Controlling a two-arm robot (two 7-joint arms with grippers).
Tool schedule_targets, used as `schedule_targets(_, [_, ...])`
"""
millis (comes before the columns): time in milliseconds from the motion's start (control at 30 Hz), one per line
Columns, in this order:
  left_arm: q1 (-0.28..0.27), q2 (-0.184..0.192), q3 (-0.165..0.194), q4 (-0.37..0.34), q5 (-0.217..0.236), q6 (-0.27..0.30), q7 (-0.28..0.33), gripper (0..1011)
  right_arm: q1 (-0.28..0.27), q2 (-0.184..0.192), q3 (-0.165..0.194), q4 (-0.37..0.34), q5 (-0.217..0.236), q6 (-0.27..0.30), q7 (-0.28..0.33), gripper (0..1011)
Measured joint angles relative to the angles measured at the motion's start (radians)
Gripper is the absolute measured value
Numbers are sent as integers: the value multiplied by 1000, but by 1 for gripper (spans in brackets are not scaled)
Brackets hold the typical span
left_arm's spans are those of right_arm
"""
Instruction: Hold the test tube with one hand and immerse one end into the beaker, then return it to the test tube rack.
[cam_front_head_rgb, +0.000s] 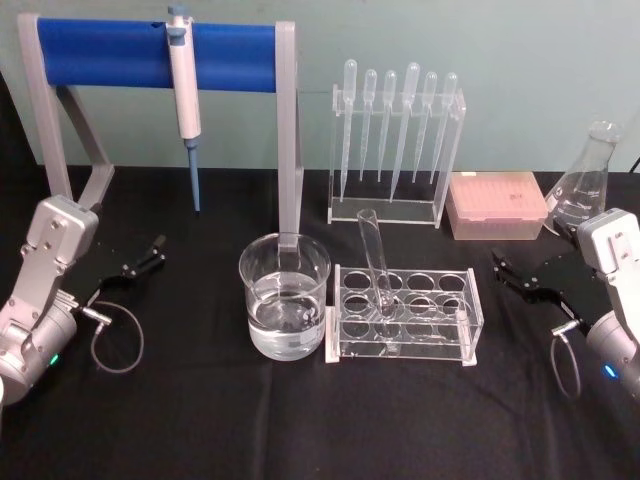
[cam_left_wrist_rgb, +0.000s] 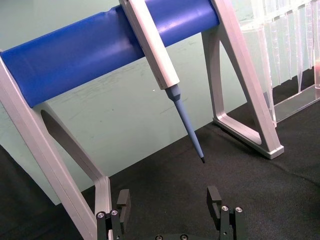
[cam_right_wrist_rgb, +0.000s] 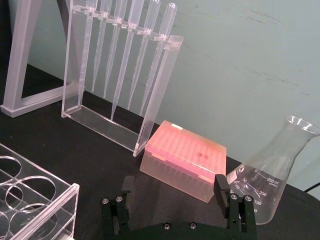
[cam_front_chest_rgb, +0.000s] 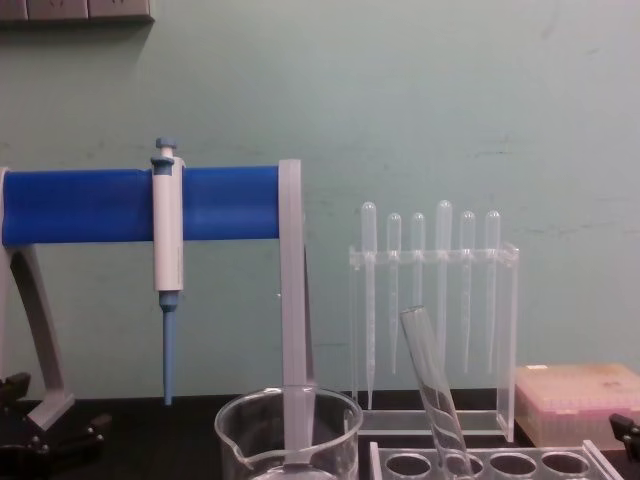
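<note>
The clear test tube (cam_front_head_rgb: 377, 262) leans in a hole of the clear tube rack (cam_front_head_rgb: 404, 313) at the table's middle, its open rim tilted up and back; it also rises from the rack in the chest view (cam_front_chest_rgb: 432, 385). The beaker (cam_front_head_rgb: 284, 296), part filled with clear liquid, stands just left of the rack and shows low in the chest view (cam_front_chest_rgb: 288, 435). My left gripper (cam_front_head_rgb: 142, 257) rests open at the left side, far from both; its fingers (cam_left_wrist_rgb: 123, 200) hold nothing. My right gripper (cam_front_head_rgb: 508, 272) sits open at the right, fingers (cam_right_wrist_rgb: 221, 185) holding nothing.
A blue-and-white pipettor (cam_front_head_rgb: 184, 95) hangs on a blue-barred stand (cam_front_head_rgb: 155, 52) at the back left. A pipette rack (cam_front_head_rgb: 397, 150) stands behind the tube rack, with a pink tip box (cam_front_head_rgb: 496, 205) and an Erlenmeyer flask (cam_front_head_rgb: 585, 180) to its right.
</note>
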Motion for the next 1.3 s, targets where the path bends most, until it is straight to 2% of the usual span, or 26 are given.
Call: schedule_targets(1300, [0, 0, 0, 0, 0, 0, 0, 1000, 0, 0, 0, 0, 0, 0, 0, 1002])
